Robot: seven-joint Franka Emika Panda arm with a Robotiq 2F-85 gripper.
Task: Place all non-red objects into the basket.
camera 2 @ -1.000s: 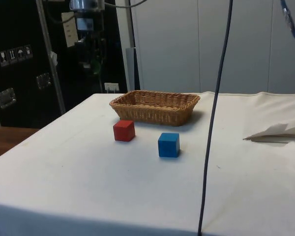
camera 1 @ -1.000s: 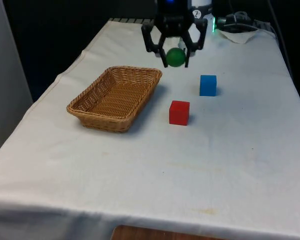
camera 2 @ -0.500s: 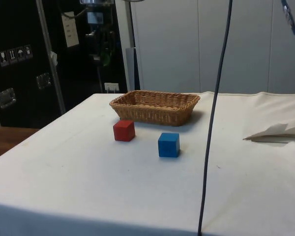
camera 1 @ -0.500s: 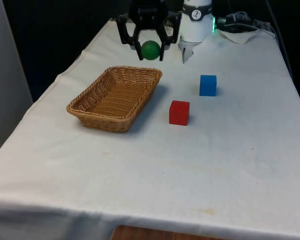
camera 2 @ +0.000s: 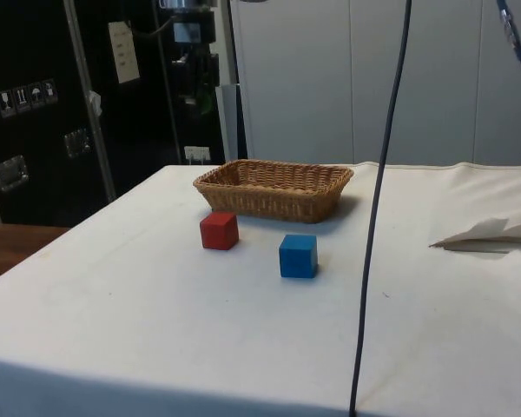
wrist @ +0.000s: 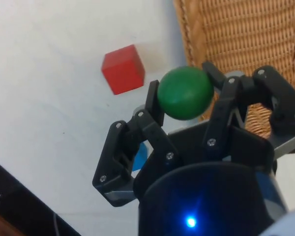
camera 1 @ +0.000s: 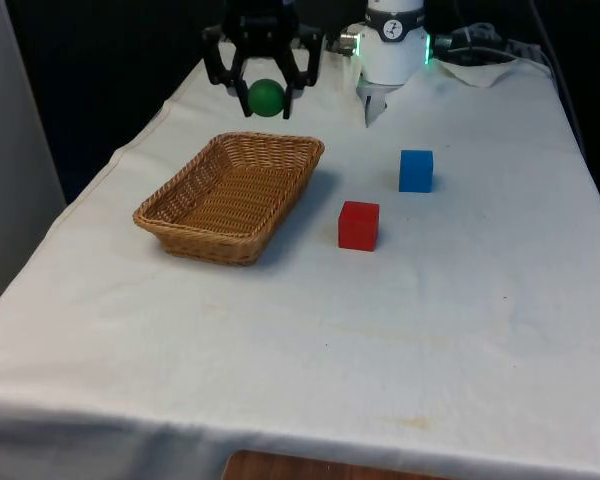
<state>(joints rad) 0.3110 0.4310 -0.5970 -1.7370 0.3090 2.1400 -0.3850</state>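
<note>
Now, in the front view you see the gripper (camera 1: 265,92) up in the air beyond the far end of the basket (camera 1: 176,198), its two fingers pinching the green ball (camera 1: 266,97). On the cloth (camera 1: 310,340) to the front view's right of the basket sits the red cube (camera 1: 359,224), with the blue cube (camera 1: 416,170) a little farther back and apart from it.

From the side, you find the gripper (camera 2: 201,97) and the ball (camera 2: 206,100) high above the table, to the left of the basket (camera 2: 274,188). Nearer the camera stand the red cube (camera 2: 219,230) and the blue cube (camera 2: 298,255), close together but not touching.

At the wrist, you see the fingers (wrist: 152,101) clamped on the ball (wrist: 185,93), with the red cube (wrist: 123,69) and the basket (wrist: 236,34) on the cloth below.
</note>
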